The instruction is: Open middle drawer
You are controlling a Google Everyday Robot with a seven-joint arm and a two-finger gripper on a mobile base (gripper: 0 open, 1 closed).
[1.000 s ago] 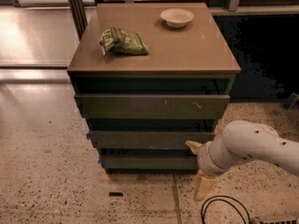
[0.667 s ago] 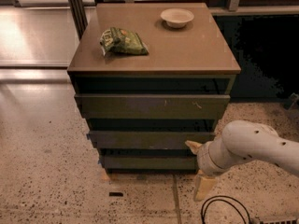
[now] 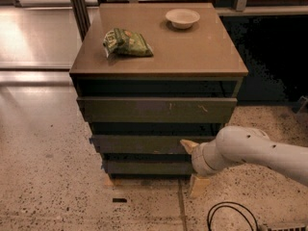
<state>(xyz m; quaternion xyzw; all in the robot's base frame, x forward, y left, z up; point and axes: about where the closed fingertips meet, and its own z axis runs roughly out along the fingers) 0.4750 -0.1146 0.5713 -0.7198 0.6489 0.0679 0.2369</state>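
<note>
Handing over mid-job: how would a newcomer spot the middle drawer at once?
Find the cabinet with a bowl and green bag on top; three dark fronts stack below. The middle drawer is the centre front, with the gripper by its right end. It is plain, unlike the scratched top front, and looks wider than the bottom front.
</note>
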